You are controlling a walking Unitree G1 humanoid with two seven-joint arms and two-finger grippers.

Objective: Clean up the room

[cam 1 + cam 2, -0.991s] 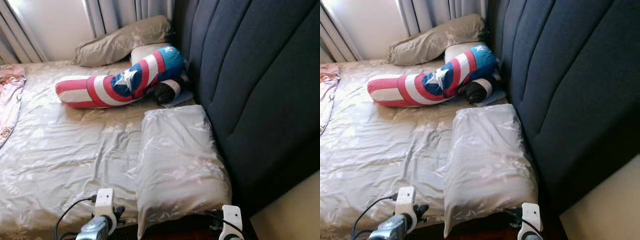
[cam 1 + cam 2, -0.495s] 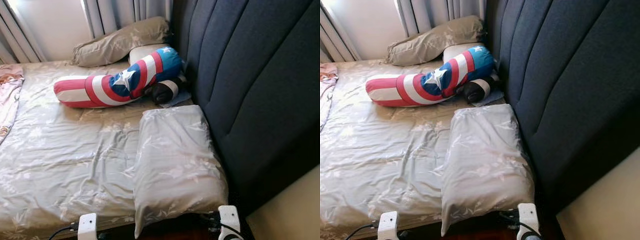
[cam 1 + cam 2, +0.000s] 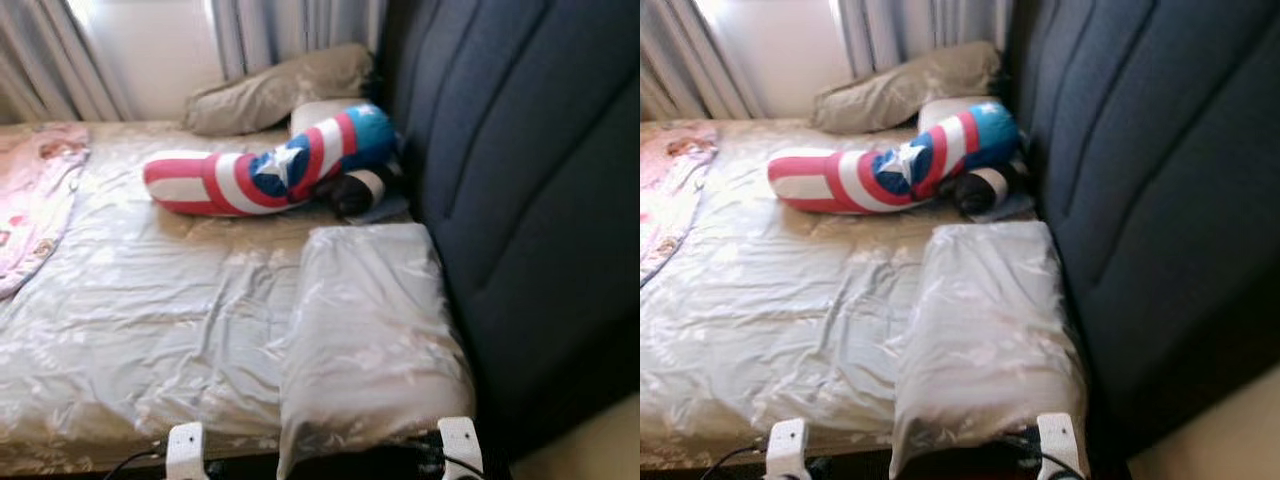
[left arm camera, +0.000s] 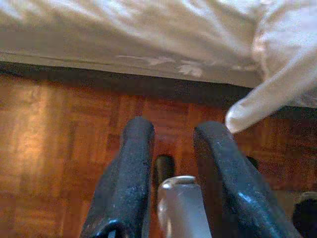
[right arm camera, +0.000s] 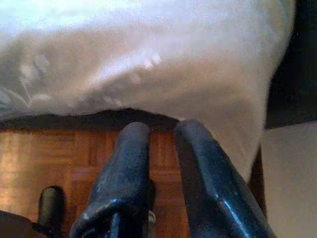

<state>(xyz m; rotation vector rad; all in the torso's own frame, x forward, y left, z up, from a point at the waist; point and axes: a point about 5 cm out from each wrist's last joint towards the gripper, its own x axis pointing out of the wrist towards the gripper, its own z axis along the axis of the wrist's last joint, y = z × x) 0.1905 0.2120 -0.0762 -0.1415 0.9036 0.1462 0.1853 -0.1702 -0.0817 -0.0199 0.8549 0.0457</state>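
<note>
A grey-beige pillow lies on the near right corner of the bed, against the dark blue headboard. A red, white and blue star bolster lies across the far part, with a black-and-white roll by its end. Both arms hang low at the bed's near edge, their white wrist mounts showing. My left gripper is open over the wooden floor, empty. My right gripper is partly open just below the pillow's overhanging corner.
A second beige pillow rests at the far end under grey curtains. A pink cloth lies along the bed's left side. Parquet floor runs under the bed edge. A pale wall stands at the near right.
The view has swung a little left and blurred. My left arm has dropped a little. Pillow and bolster lie as before.
</note>
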